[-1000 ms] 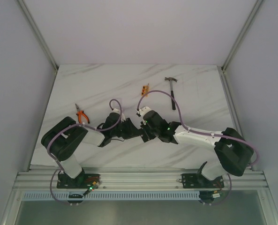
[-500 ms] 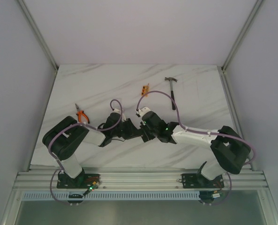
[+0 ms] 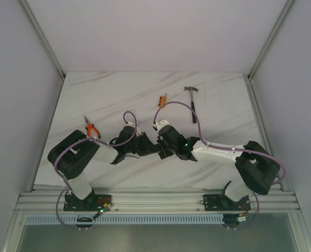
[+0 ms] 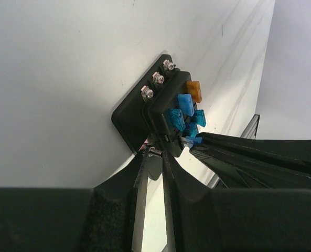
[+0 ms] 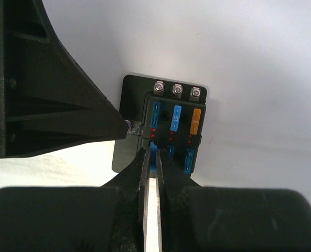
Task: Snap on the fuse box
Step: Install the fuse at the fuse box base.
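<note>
The fuse box [image 5: 171,126] is a small black square box lying flat on the white table, with blue fuses and one orange fuse on top and three screws along one edge. It also shows in the left wrist view [image 4: 160,107]. My right gripper [image 5: 153,153] is shut on a blue fuse [image 5: 154,152] in the near left slot. My left gripper [image 4: 155,152] is nearly shut on a small metal terminal at the box's side edge. In the top view both grippers meet, left gripper [image 3: 150,147] and right gripper [image 3: 159,149], and they hide part of the box.
A hammer [image 3: 192,100] lies at the back right. A small orange block [image 3: 162,100] lies behind the grippers. Orange-handled pliers [image 3: 91,127] lie behind the left arm. The table's side rails run along both edges.
The right arm's elbow has shifted slightly left and its wrist has edged toward the left gripper. The left arm has barely moved.
</note>
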Controlling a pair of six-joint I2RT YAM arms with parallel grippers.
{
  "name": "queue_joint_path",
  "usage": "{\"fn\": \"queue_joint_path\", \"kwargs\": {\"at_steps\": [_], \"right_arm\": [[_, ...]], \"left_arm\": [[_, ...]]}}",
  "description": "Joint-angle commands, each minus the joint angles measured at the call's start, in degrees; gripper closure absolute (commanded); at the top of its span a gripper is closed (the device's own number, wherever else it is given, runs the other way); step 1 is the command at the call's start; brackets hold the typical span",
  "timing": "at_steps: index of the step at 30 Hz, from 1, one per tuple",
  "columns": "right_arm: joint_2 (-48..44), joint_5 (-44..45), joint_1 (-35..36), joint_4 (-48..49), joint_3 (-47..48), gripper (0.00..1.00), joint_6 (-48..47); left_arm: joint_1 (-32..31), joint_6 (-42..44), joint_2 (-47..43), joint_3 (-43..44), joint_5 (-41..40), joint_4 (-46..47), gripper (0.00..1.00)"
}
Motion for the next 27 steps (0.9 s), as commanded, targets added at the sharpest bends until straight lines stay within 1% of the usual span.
{"fn": "queue_joint_path", "kwargs": {"at_steps": [1,11,19,27], "right_arm": [[-0.4,2.2,0.6,-0.3,-0.8,1.0,1.7],[0.5,1.7,1.0,-1.3,-0.4,1.0,3.0],[0.3,4.4,1.1,-2.7,-0.8,1.0,3.0],[1.0,4.0,1.1,-2.8,-0.4,1.0,3.0]], "left_arm": [[-0.4,-0.1,1.3,0.7,0.4,0.4,0.74],[-0.7,-0.3,1.3,0.6,0.2,0.6,0.75],[-0.8,-0.4,1.3,0.5,0.2,0.6,0.75],[-0.8,-0.4,1.2,0.5,0.2,0.6,0.75]]}}
